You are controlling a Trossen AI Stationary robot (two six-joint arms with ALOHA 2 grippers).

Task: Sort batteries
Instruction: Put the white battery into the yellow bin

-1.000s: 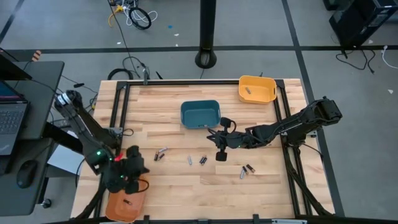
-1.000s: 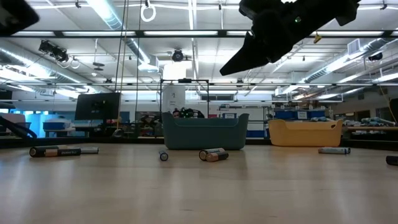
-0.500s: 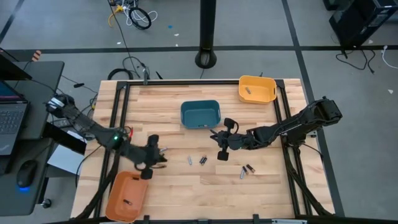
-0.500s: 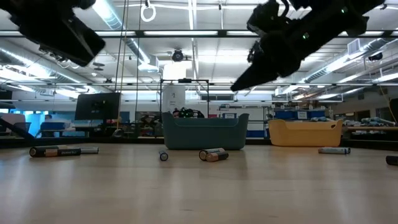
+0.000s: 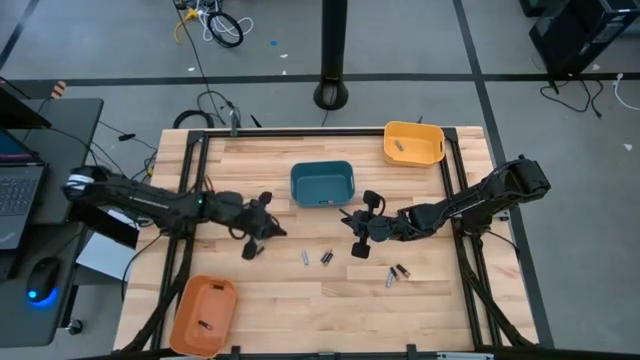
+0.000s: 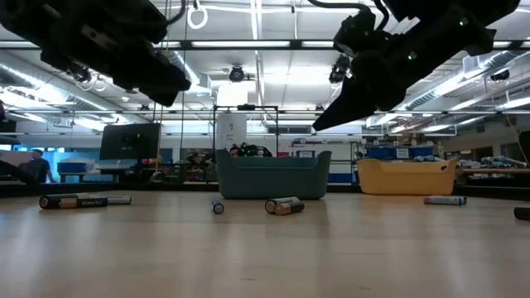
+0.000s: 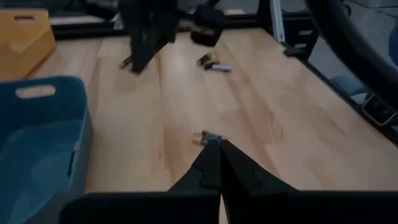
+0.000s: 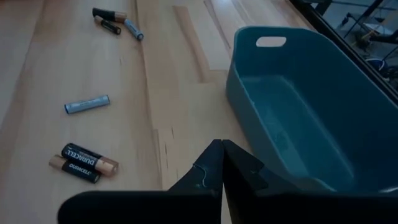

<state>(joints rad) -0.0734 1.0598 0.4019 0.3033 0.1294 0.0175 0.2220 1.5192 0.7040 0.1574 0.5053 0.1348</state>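
Left gripper (image 5: 262, 226), fingers pressed together and empty, hangs above loose batteries (image 5: 257, 247) left of the blue bin (image 5: 322, 183). Right gripper (image 5: 352, 222), likewise closed and empty, hangs just near of the bin's right corner, bare wood below.

Overhead camera faces straight down; low camera sits level at tabletop height; both wrist cameras (mounted close above the wood) share the blue bin (image 5: 322, 183).
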